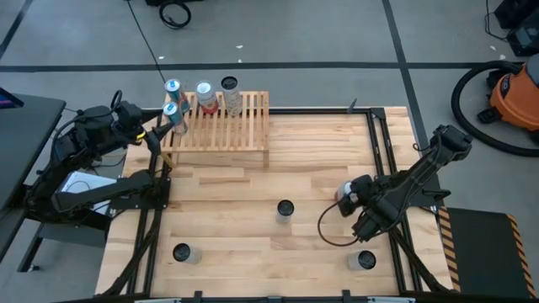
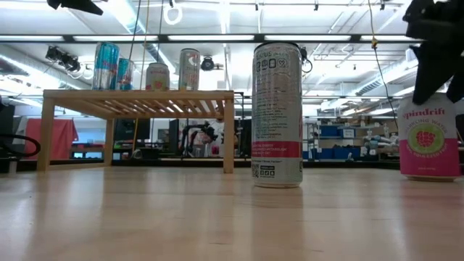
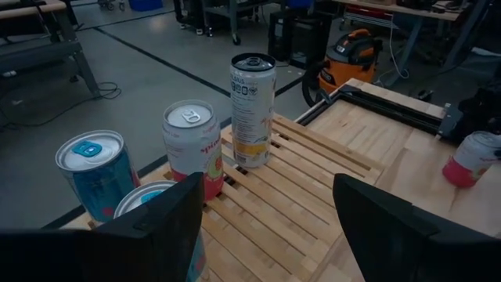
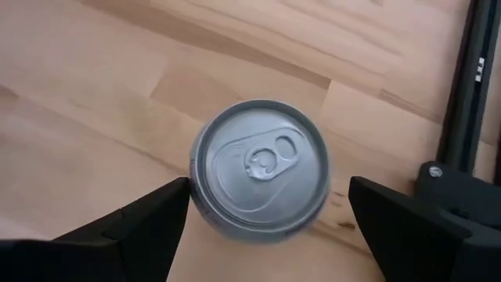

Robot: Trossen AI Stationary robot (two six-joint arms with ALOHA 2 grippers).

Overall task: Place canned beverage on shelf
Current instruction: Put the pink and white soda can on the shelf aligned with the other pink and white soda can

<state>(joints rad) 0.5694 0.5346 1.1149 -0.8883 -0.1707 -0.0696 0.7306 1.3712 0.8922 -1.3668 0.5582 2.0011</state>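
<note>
The light-wood slatted shelf stands at the table's far left. On it stand several cans: two blue ones, a pink-and-white one and a tall white one. My left gripper hovers open over the shelf's left end with nothing between its fingers. A pink-and-white can stands upright on the table at the right. My right gripper is open above it, pointing steeply down, one finger on either side of the can's silver top, and touches nothing that I can see.
Three more cans stand on the table: a tall one in the middle, one near the front left, one near the front right. A black frame rail runs close beside the right gripper. A cable loops by it.
</note>
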